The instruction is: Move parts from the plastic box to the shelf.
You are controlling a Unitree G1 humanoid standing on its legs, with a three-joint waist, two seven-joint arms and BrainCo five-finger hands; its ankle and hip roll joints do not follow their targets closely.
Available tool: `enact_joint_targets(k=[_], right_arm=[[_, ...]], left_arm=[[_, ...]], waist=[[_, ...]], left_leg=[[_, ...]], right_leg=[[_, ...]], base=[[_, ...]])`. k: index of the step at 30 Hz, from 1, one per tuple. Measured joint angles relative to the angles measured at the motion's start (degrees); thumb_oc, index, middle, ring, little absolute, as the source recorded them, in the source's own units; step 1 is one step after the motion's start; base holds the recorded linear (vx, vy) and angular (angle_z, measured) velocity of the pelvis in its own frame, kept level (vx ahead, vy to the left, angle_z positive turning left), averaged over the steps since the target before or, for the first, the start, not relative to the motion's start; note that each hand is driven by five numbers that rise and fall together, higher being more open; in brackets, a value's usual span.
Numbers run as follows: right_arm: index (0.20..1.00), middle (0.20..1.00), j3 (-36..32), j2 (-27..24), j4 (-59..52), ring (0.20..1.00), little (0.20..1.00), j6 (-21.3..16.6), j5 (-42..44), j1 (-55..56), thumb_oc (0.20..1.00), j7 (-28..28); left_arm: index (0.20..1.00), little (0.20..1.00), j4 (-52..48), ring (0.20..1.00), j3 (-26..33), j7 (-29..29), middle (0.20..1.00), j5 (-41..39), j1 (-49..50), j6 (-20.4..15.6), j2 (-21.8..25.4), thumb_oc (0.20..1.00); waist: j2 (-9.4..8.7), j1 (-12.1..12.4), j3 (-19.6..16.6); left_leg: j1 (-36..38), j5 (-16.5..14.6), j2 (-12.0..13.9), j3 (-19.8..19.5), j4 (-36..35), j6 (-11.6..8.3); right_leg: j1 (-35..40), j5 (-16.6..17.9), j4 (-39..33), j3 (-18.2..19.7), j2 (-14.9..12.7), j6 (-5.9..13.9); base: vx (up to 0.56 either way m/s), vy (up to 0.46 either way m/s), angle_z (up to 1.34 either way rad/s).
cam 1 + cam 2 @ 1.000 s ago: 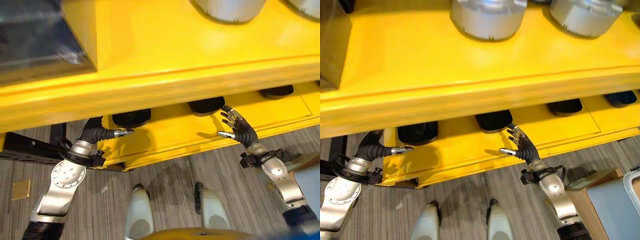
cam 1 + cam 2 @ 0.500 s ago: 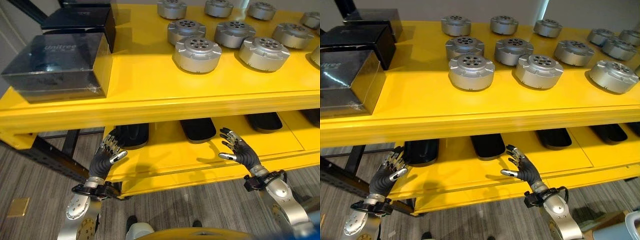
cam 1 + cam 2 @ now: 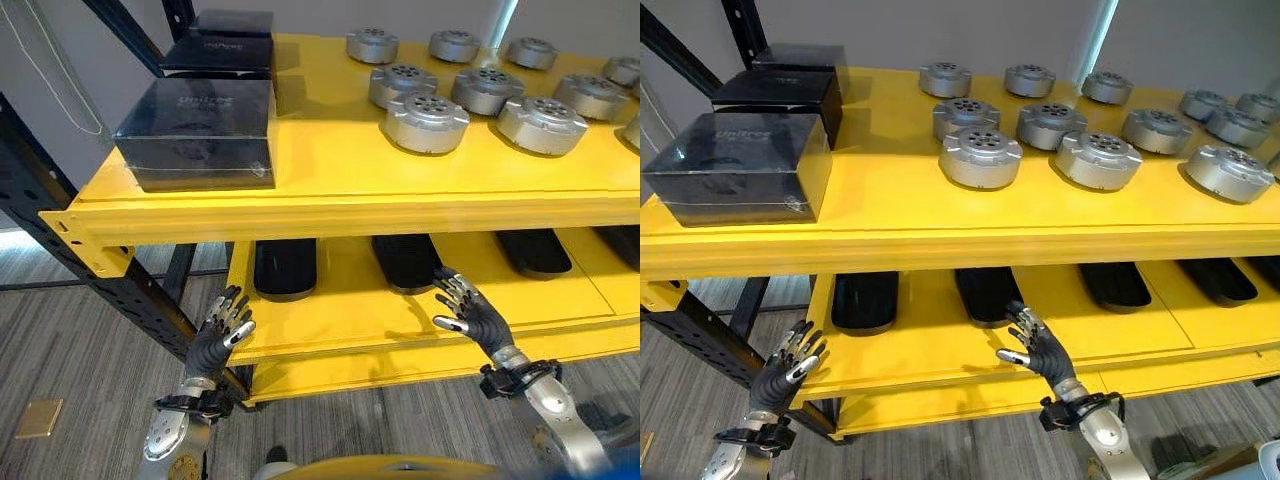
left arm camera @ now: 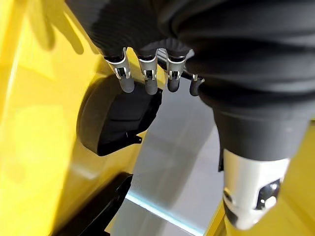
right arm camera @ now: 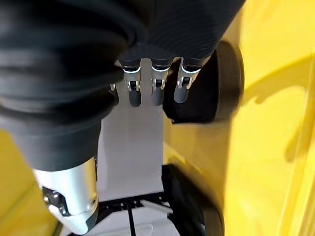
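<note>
Yellow metal shelf (image 3: 890,215) carries round silver parts (image 3: 980,157); left robot hand (image 3: 220,333), right robot hand (image 3: 470,313) splayed, empty.

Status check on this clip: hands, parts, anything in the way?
Left hand and right hand open, empty, by lower shelf. Silver parts on upper shelf. Nothing blocking the hands.

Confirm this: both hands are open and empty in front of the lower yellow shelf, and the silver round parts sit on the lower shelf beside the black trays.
Not quite. The silver round parts sit on the upper shelf, as the right eye view shows. The lower shelf holds the black trays. The left hand and right hand are indeed open and empty.
</note>
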Motion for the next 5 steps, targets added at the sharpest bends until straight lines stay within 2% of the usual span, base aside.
enact_joint_targets(k=[5], right_arm=[[1.000, 1.000, 1.13, 0.61, 0.70, 1.000, 1.000, 0.08, 0.25, -1.08, 1.000, -0.85]], left_arm=[[1.000, 1.000, 0.35, 1.000, -0.40, 1.67, 1.000, 0.16, -2.02, -1.01, -0.03, 1.000]], waist=[[0.55, -0.14, -0.22]], left_leg=[[0.81, 0.01, -0.02, 0.22, -0.52, 0.02]], right_leg=[[0.25, -0.10, -0.01, 0.31, -0.07, 0.24]], base=[[0.01, 0.033, -0.03]])
